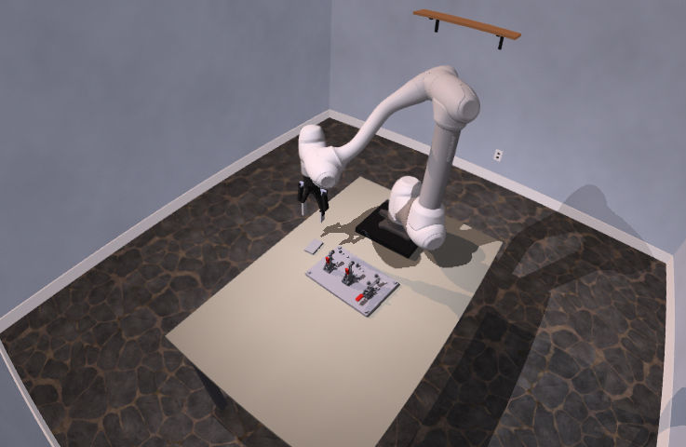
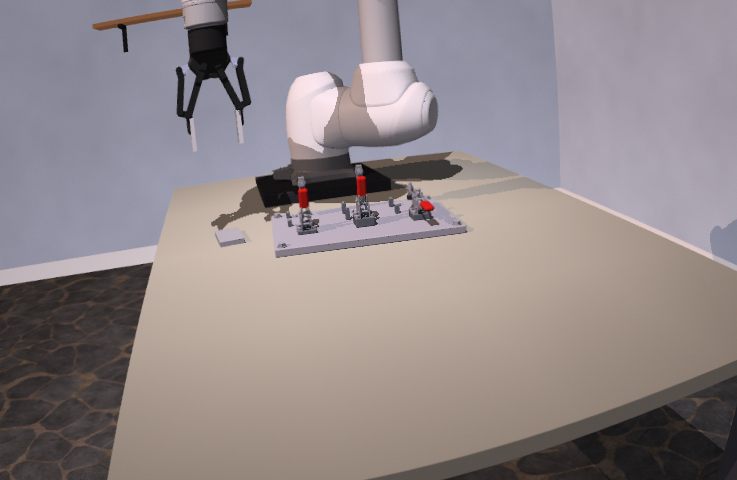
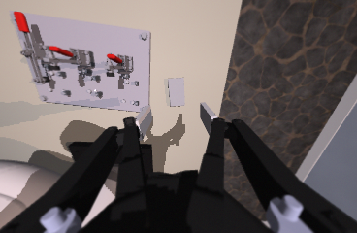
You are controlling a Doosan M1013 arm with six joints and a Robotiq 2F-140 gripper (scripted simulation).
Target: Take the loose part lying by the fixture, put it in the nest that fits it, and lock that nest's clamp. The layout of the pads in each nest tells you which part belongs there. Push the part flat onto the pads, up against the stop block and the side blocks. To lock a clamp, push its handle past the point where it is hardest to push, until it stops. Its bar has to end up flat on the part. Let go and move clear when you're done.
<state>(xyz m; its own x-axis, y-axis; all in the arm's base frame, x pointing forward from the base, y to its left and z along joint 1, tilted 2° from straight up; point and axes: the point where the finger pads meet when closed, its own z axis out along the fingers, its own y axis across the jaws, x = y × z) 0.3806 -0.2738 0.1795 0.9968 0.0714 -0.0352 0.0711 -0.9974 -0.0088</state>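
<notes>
The loose part, a flat pale grey block (image 1: pixel 313 246) (image 2: pixel 229 237) (image 3: pixel 177 92), lies on the table beside the fixture plate (image 1: pixel 322 277) (image 2: pixel 323 242) (image 3: pixel 104 36). The plate carries three clamps. The red handle nearest the part (image 1: pixel 328 260) (image 2: pixel 303 198) (image 3: pixel 114 58) and the middle red handle (image 1: pixel 347 271) (image 2: pixel 361 185) (image 3: pixel 61 50) stand up. The farthest red handle (image 1: pixel 359 297) (image 2: pixel 426 206) (image 3: pixel 21 21) lies low, pointing outward. No part shows in the nests; pad layouts are too small to tell. My gripper (image 1: pixel 312 216) (image 2: pixel 217 146) (image 3: pixel 176 111) is open and empty, high above the table.
The arm's black base plate (image 1: pixel 368 226) (image 2: pixel 272 192) stands behind the fixture. Small posts and blocks rise from the fixture beside the clamps. The table edge (image 3: pixel 228 68) runs past the loose part on the side away from the fixture. A wooden shelf (image 1: pixel 467 23) hangs on the wall.
</notes>
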